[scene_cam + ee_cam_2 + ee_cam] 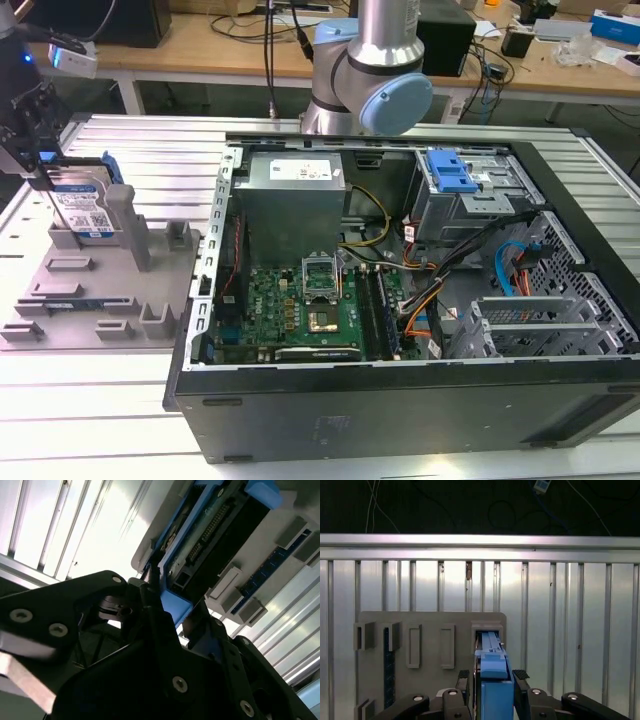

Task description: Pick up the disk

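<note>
We see the disk [85,205] standing on edge in a slot of the grey moulded fixture plate [90,300], its silver face labelled blue and white and its rail smooth blue plastic. Above the plate, the gripper [40,175] is open around the disk, with black fingers [520,676] flanking the rail. Beside the plate, an open black computer case [400,420] holds a green motherboard [300,310].

Exterior view: the disk [82,207] stands upright in fixture tray [60,300], upper left, gripper [42,178] open around its top edge. Tray on table [90,410], left of open computer case [400,410]. Inside the case: power-supply box [290,195] above motherboard [300,310], drive-bay bracket [450,172] upper right. Arm [370,70] behind the case, top centre.
</note>
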Robot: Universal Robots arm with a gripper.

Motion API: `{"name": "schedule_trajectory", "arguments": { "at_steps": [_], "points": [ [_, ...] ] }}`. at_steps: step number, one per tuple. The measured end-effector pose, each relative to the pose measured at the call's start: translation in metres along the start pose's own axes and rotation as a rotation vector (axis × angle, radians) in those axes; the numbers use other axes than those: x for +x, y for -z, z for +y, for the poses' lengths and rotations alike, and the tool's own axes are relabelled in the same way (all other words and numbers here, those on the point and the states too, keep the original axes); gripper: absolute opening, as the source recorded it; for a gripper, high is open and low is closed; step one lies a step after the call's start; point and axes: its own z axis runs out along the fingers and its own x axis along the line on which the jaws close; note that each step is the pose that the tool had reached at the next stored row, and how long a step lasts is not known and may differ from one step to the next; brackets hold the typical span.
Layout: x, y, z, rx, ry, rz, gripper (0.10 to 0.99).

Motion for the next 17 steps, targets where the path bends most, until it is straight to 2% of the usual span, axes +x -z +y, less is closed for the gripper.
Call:
{"name": "schedule_trajectory", "arguments": {
  "at_steps": [1, 17],
  "points": [
    [0.0000, 0.0000, 0.0000, 0.000, 0.000, 0.0000, 0.392],
    [0.0001, -0.0001, 0.0000, 0.000, 0.000, -0.0001, 0.365]
  ]
}}
